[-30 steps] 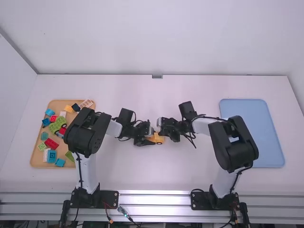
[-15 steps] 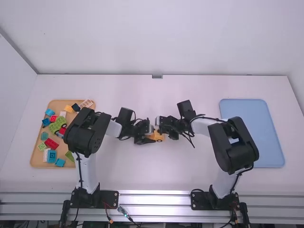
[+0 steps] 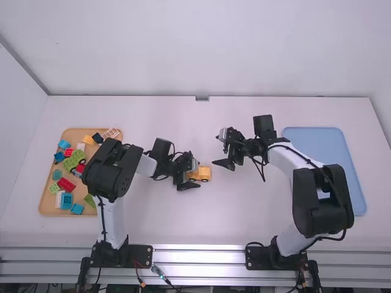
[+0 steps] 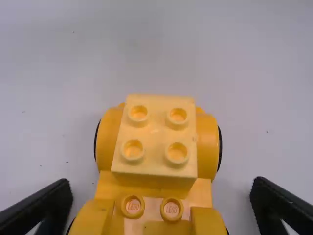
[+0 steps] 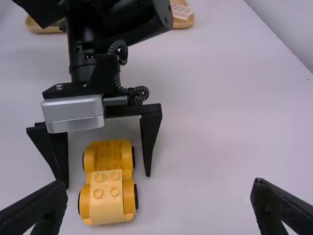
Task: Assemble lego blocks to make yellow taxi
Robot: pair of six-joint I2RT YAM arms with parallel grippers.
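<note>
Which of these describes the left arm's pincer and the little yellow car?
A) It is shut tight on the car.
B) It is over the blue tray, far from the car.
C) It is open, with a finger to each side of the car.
C: the left arm's pincer is open, its fingers to either side of the yellow car, with bare table between each finger and the car.

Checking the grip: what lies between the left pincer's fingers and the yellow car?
Bare table on both sides: the right wrist view shows it between each finger of the left pincer and the yellow car.
</note>
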